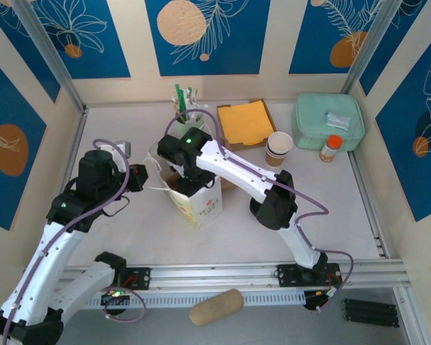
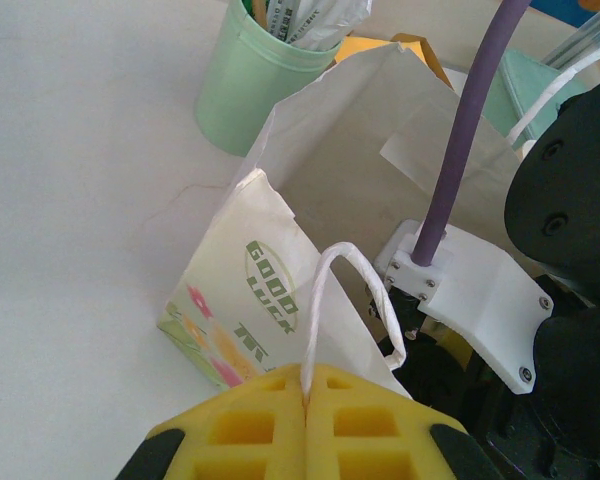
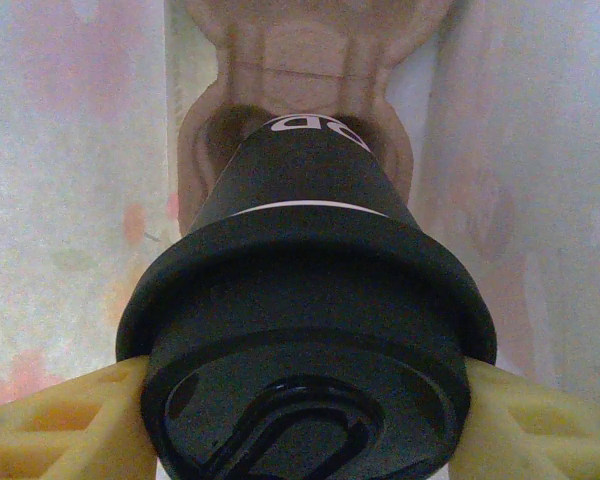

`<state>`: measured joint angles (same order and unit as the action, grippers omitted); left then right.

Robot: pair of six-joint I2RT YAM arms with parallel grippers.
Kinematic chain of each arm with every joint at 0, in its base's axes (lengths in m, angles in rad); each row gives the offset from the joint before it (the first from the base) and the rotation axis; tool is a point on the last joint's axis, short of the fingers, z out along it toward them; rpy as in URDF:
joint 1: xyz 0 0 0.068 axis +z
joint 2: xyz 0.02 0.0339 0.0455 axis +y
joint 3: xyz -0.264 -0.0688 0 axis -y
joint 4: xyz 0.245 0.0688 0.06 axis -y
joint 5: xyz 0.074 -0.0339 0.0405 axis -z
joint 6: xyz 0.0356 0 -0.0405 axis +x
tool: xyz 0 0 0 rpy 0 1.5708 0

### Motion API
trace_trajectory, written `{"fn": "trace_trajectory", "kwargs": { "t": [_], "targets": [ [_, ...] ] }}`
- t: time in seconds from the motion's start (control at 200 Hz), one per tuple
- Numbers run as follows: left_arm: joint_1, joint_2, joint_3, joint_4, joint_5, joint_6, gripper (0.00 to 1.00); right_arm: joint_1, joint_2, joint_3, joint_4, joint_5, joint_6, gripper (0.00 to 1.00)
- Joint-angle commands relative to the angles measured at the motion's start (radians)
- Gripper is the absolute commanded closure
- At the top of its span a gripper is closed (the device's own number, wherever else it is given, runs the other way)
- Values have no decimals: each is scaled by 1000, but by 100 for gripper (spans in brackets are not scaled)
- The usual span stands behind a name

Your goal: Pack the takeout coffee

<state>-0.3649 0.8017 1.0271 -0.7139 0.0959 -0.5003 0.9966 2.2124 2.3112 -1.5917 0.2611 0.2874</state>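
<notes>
Right fingers grip cup at stiff lid rim; sides judged light, crushable. Left fingers pinch bag handle.

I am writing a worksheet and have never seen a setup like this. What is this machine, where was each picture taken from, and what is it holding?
These are two robot arms bolted to a table. The overhead picture looks down on both; the other two come from a camera on each wrist. The left gripper pinches the white handle of a printed paper bag. The right gripper reaches inside the bag, gripping a takeout coffee with a black lid above a brown pulp holder. Also on the table: a green utensil cup, a stack of paper cups, yellow napkins.
</notes>
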Motion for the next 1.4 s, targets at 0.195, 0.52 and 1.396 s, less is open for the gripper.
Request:
{"fn": "trace_trajectory", "kwargs": {
  "t": [0.195,0.52,1.396],
  "targets": [
    [-4,-8,-12,13,-13,-12,100,-9,19,84,-181,55,20,55],
    [-3,-12,-18,11,-16,-11,100,-21,0,106,-182,26,33,57],
    [-3,-5,-15,24,-12,-11,100,-12,24,-40,-180,-66,-13,57]
  ]
}}
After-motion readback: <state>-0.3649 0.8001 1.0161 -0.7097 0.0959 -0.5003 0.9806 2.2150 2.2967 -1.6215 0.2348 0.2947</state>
